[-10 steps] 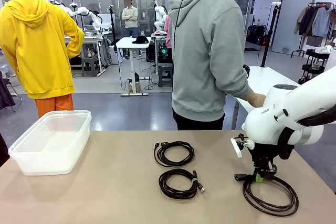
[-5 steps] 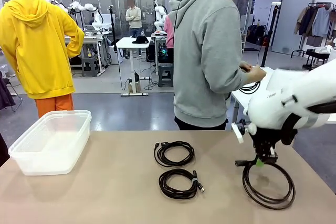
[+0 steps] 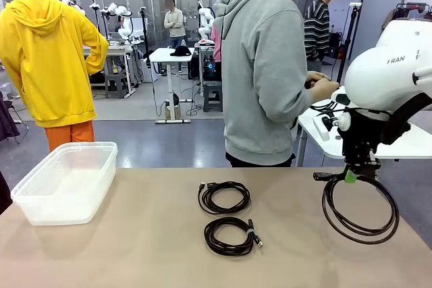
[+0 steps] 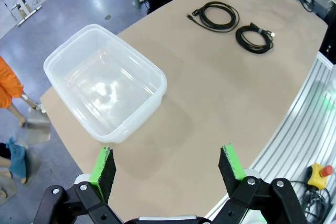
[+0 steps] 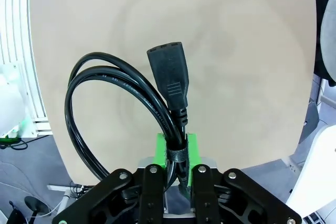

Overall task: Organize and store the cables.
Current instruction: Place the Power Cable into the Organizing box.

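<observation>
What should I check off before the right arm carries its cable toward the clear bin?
1. Grip: the right gripper is shut on the held cable, just below its plug: ok.
2. Lift: the coil hangs under the gripper, apparently off the table: ok.
3. Target: the bin is open and empty: ok.
4. Route: the two other cables lie flat between gripper and bin, low enough to pass over: ok.
5. Left gripper: open, high over the bin side; clearance for the crossing: cannot tell.
6. Person's hands: raised, away from the table: ok.
</observation>
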Motion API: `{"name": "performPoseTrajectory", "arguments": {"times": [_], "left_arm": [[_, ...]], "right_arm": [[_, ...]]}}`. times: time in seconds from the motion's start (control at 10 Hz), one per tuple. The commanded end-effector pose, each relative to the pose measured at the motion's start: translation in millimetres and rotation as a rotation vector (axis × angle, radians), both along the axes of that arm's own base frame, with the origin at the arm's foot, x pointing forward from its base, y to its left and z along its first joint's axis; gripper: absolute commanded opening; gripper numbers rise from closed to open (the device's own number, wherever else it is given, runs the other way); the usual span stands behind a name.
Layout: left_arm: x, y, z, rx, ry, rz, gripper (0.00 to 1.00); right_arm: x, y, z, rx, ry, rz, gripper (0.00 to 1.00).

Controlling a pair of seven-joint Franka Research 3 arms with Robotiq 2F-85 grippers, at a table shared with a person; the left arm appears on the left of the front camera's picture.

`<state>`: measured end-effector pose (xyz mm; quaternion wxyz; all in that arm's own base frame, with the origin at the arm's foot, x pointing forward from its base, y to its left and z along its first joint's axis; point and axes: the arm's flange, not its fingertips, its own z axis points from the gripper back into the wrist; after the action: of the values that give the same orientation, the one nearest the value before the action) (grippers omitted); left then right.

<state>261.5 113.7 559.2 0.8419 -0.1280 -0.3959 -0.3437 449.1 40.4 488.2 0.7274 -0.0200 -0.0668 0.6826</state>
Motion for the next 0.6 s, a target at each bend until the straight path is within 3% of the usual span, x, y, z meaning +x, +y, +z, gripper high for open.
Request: {"name": "performPoseTrajectory", "arguments": {"times": [0.0,0.3,0.4,0.5], "left_arm": [[1,1,0,0.003,-0.004,-0.016,1.00],[1,1,0,0.003,-0.004,-0.016,1.00],[1,1,0,0.003,-0.004,-0.016,1.00],[1,1,0,0.003,-0.004,-0.016,1.00]], "right_arm": [[7,4,-11,-0.007,-0.003,0.002,0.00],[7,4,-11,-0.007,-0.003,0.002,0.00],[4,4,-11,-0.002,0.014,0.008,0.18],[12,35,-2,0.022,0.005,0.043,0.18]]}}
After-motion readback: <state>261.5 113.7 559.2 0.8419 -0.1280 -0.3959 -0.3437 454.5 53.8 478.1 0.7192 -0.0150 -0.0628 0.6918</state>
